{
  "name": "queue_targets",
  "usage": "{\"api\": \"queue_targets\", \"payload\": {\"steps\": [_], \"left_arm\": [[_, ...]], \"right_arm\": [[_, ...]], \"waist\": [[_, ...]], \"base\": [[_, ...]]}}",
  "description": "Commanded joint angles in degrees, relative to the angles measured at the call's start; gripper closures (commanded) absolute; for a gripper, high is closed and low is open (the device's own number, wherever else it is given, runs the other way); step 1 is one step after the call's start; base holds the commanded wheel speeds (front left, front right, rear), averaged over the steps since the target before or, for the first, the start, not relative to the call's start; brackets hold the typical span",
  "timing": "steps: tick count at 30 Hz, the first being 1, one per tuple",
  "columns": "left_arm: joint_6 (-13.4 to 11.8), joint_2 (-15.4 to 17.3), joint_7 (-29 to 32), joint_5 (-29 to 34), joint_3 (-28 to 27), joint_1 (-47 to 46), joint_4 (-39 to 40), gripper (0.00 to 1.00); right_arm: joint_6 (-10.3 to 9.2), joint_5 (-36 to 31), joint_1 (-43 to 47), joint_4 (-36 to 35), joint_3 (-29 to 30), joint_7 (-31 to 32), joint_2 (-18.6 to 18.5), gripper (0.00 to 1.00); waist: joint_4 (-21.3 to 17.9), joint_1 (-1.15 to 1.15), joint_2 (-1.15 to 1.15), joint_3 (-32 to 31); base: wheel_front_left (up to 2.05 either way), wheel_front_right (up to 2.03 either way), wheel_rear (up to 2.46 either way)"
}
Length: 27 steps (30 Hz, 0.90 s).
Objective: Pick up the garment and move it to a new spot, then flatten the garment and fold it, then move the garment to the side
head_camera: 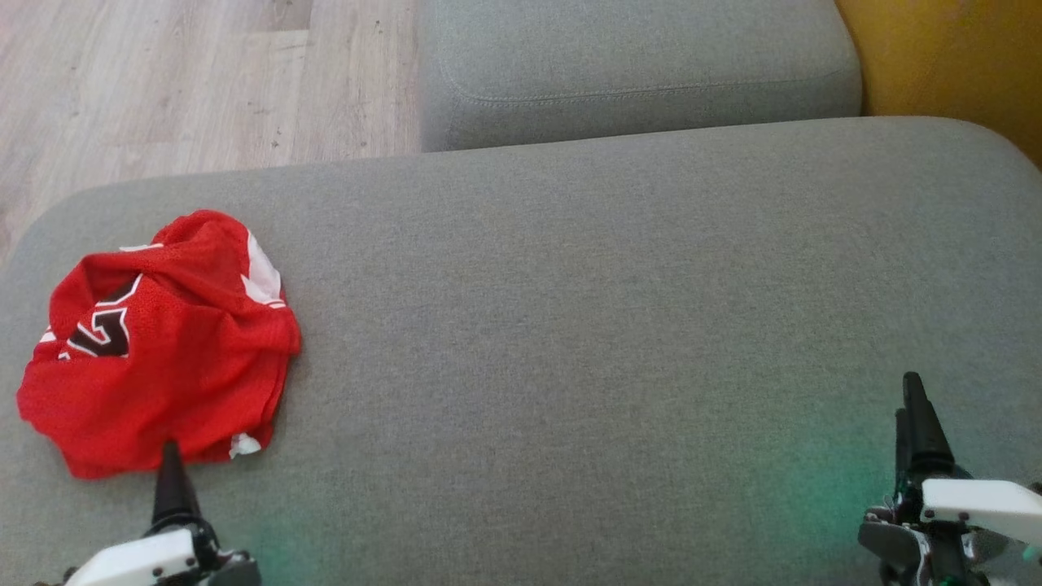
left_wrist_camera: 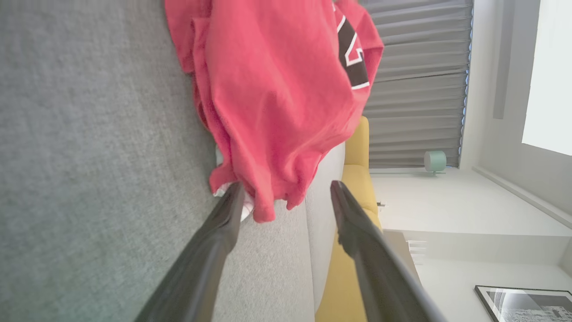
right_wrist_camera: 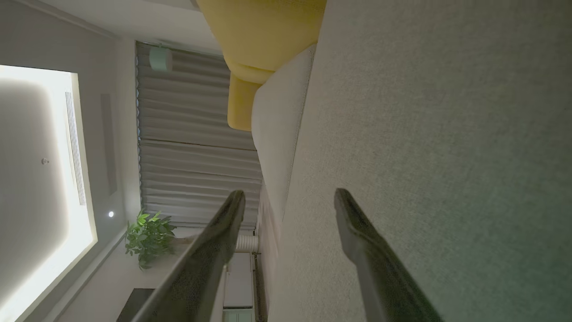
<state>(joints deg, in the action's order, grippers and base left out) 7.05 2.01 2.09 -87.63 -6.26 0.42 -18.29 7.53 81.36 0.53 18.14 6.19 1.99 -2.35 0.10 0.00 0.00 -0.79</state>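
One wide grey seat cushion (head_camera: 570,285) lies under the left gripper (left_wrist_camera: 286,184) and the right gripper (right_wrist_camera: 289,191); it stretches far ahead of both of them and across all the space between them. A second grey cushion (head_camera: 635,65) stands beyond its far edge, ahead of the two grippers and between their lines. A pale wooden floor (head_camera: 163,81) is far ahead of the left gripper, past the cushion edge. A yellow seat (head_camera: 944,57) is far ahead of the right gripper.

The garment (head_camera: 163,342), red with white trim and a dark number outlined in white, lies crumpled in a heap on the seat cushion directly ahead of the left gripper and well apart from the right one. In my left wrist view its near hem hangs in the gap between the two fingertips, and one fingertip is just beside a white piece of the trim; I cannot tell if it touches the cloth.

The left gripper has its jaws spread wide and they do not grip anything. The right gripper is also spread wide, with only bare cushion fabric ahead of its fingers.

A small green plant (right_wrist_camera: 149,237) is seen past the right gripper, in the room behind.
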Motion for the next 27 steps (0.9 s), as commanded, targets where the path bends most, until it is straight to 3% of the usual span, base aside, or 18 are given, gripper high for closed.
{"api": "queue_targets", "payload": {"steps": [1, 10, 27], "left_arm": [[0.1, 0.5, -0.6, 1.2, -1.6, -2.5, 2.2, 0.00], [-0.9, 0.5, -2.1, 10.9, -2.0, -2.7, 7.6, 0.00], [-4.5, 0.6, -5.0, 31.9, 5.4, -1.3, 15.4, 0.00]], "right_arm": [[-0.01, -1.9, -2.9, -2.5, -0.3, -0.5, -0.2, 0.00], [-0.01, -13.8, -3.4, -6.4, -2.0, -2.1, -0.3, 0.00], [-0.02, -34.5, -3.8, -8.3, -6.6, -4.9, -0.3, 0.00]], "waist": [[0.0, 0.00, 0.00, 0.0], [0.2, 0.00, 0.00, -0.1], [0.2, 0.00, 0.00, -0.2]], "base": [[0.00, 0.00, 0.00], [0.00, 0.00, 0.00], [0.00, 0.00, 0.00]]}}
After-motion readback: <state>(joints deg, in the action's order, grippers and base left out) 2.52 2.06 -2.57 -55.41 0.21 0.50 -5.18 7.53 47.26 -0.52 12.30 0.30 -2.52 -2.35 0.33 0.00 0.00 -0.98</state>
